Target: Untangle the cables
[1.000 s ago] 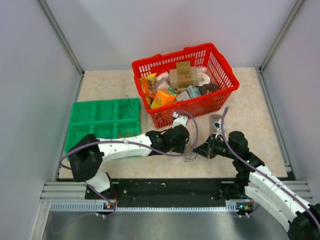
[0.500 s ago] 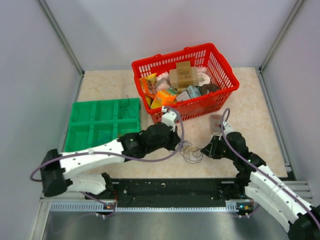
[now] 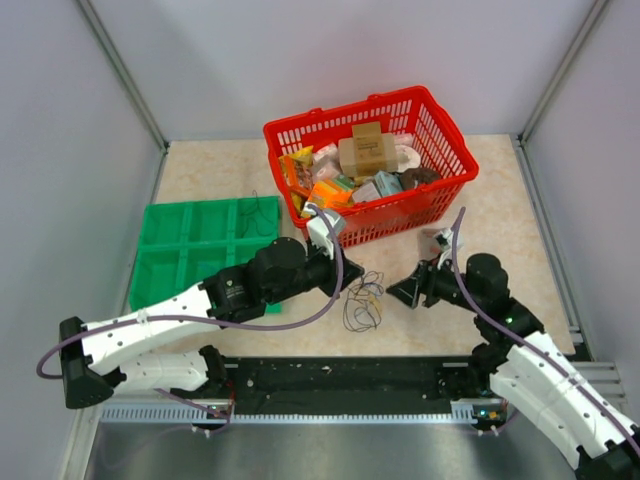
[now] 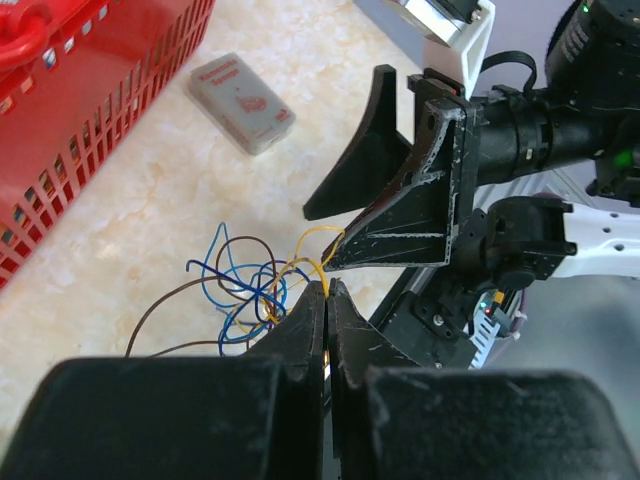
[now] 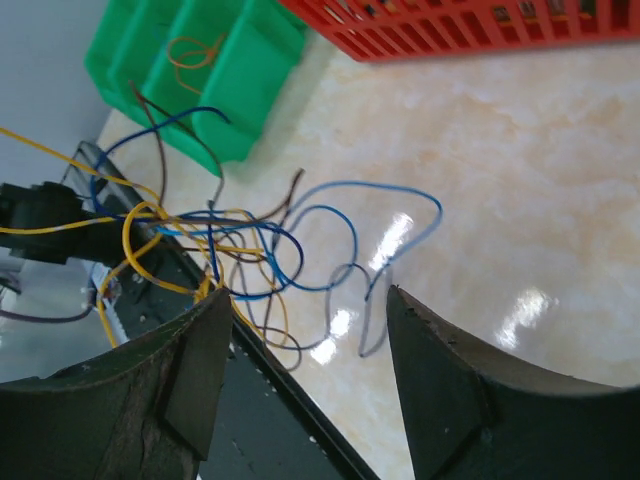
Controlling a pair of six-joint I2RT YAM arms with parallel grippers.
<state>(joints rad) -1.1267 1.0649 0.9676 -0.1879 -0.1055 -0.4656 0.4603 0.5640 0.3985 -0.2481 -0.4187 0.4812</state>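
Since 0.5 s ago left gripper raised and turned | cables (image 3: 362,300) on table (image 3: 520,200) between grippers, tangle stretched far-to-near | left gripper (image 4: 327,295) clenched on yellow strand (image 4: 318,268) | right gripper (image 5: 305,292) released, fingers spread | tray compartment: orange wire (image 5: 190,47) | red basket (image 3: 440,130): packets (image 3: 367,152)

No legible text anywhere; red print on the small grey box (image 4: 243,103) only a blur.
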